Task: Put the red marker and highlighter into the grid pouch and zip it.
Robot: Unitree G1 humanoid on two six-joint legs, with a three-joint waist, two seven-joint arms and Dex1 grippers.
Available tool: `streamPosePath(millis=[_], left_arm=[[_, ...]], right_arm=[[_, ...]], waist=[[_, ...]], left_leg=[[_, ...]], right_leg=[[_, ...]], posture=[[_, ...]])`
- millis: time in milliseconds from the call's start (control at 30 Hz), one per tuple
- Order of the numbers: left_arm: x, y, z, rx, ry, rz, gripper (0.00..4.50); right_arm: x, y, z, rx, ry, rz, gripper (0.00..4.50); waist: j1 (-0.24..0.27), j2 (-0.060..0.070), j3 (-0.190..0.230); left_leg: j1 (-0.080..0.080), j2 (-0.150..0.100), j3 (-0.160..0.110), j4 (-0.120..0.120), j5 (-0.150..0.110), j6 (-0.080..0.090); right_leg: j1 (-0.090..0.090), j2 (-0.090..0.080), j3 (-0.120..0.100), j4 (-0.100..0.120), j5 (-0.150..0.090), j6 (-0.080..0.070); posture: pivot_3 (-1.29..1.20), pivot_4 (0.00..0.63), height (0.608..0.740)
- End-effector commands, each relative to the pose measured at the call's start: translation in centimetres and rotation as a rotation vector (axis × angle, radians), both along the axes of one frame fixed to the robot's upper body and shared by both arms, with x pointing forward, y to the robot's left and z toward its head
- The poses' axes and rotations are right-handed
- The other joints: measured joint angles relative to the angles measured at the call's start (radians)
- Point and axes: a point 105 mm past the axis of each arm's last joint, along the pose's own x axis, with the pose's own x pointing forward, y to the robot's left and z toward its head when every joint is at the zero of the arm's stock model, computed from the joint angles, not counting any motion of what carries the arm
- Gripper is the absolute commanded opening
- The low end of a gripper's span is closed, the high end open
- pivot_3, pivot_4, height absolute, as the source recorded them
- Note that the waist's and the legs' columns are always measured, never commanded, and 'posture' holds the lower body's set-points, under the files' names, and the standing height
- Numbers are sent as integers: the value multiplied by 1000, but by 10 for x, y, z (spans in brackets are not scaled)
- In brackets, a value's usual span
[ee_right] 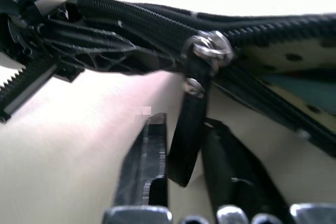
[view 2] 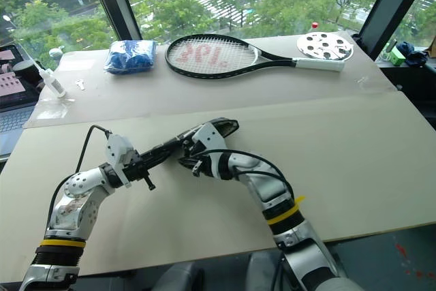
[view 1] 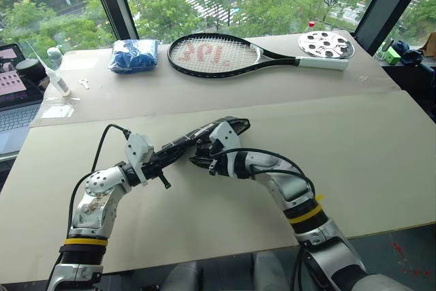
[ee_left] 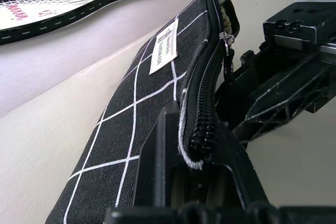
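The grid pouch [view 1: 204,140] is held off the desk [view 1: 381,168] over its middle, nearer the front edge, the zipper edge facing up. The left gripper [ee_left: 202,153] is clenched on the pouch's near end. The right gripper [ee_right: 181,153] is closing its fingers on the black zipper pull strap [ee_right: 189,124], which hangs from the metal slider [ee_right: 209,48]. A tennis racket [view 1: 231,54] lies near the far edge.

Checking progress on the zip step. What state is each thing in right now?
Pouch: lifted off the table, partly unzipped at the far end.
Pull strap: hanging between the right claw's fingers.
Left claw: shut on the pouch's end.
Right claw: closing on the pull strap.
Racket: lying flat on the table.
Blue bundle: resting beside the racket.
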Motion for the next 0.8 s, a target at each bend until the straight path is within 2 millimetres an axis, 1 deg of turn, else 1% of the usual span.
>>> streamPosePath(millis=[33, 167, 200, 300, 333, 400, 433, 467, 500, 533, 567, 600, 700, 733, 767, 800], left_arm=[[-1, -1, 10, -1, -43, -3, 0], [0, -2, 11, -1, -46, -5, 0], [0, -2, 11, -2, -48, -5, 0], [0, -2, 13, -4, -51, -7, 0], [0, -2, 13, -4, -51, -7, 0], [-1, -1, 12, -1, -49, -5, 0], [-1, -1, 11, -1, -48, -4, 0], [-1, 0, 11, -1, -47, -2, 0], [-1, 0, 10, -2, -46, -2, 0], [-1, 0, 10, -2, -45, -1, 0], [-2, 0, 10, -2, -43, -3, 0], [-2, -1, 9, 0, -42, -7, 0], [-1, -2, 9, 2, -42, -14, 0], [0, -3, 9, 1, -43, -14, 0], [0, -3, 9, 1, -44, -15, 0], [1, -4, 10, 0, -45, -17, 0]], right_arm=[[1, -2, 22, 43, -75, 19, 32], [4, -14, 25, 27, -94, -6, 32], [8, -27, 23, 0, -89, -32, 32], [13, -72, 20, -97, -103, -58, 32], [14, -81, 21, -113, -107, -68, 32], [29, -117, 23, -183, -143, -174, 32], [34, -128, 24, -204, -157, -208, 32], [41, -146, 28, -228, -169, -262, 32], [44, -157, 29, -243, -178, -290, 32], [46, -164, 30, -252, -183, -304, 32], [47, -169, 31, -262, -194, -308, 32], [47, -170, 31, -258, -196, -305, 32], [45, -161, 33, -198, -197, -280, 32], [43, -157, 35, -177, -198, -271, 674], [44, -155, 37, -161, -203, -278, 886], [44, -155, 38, -140, -185, -283, 1210]], waist=[[0, 0, 0], [0, 0, 0], [1, 0, 0], [11, 0, 0], [15, 0, 0], [15, 0, 0], [15, 0, 0], [14, 0, 0], [13, 0, 0], [10, 0, 0], [7, 0, 0], [3, 0, 0], [2, 0, 0], [2, 0, 0], [4, 0, 0], [4, 0, 0]], left_leg=[[0, 0, 0, 0, 0, 0], [0, 0, 0, 0, 0, 0], [0, 0, 0, 0, 0, 0], [-1, -1, 0, 0, 0, 0], [-1, -1, 0, 1, 0, 0], [-1, -1, 1, 1, 0, 0], [-1, -1, 1, 1, 0, 0], [0, 0, 1, 0, 0, 0], [0, 0, 2, 0, 0, 0], [0, 0, 3, 0, 0, 0], [0, 0, 3, 0, 0, 0], [0, 0, 3, 0, 0, 0], [-1, 1, 4, 0, 0, 1], [-1, 0, 4, 0, 0, 1], [-1, 0, 4, 0, 0, 1], [-1, 0, 4, 0, 0, 1]], right_leg=[[0, 0, 0, 0, 0, 0], [0, 0, 0, 0, 0, 0], [0, 0, 0, 0, 0, 0], [0, -1, 0, 0, 0, 0], [1, -1, 0, -1, 0, 0], [1, -1, 0, -3, 0, 1], [1, 0, 0, -3, 0, 0], [1, 0, 0, -3, 0, 0], [1, 0, 0, -3, 0, 0], [1, 0, 0, -3, 0, 0], [1, 0, 0, -3, 0, 0], [1, 0, 0, -3, 0, 0], [1, 0, 0, -3, 0, 0], [1, 0, 0, -4, 0, 0], [1, 0, 0, -4, 0, 0], [1, -1, 0, -4, 0, 1]], posture=[[0, 150, 740], [0, 150, 740], [0, 150, 740], [0, 150, 740], [0, 150, 740], [0, 150, 740], [0, 150, 740], [0, 150, 740], [0, 150, 740], [0, 150, 740], [0, 150, 740], [0, 150, 740], [0, 150, 740], [0, 150, 740], [0, 150, 740], [0, 150, 740]])
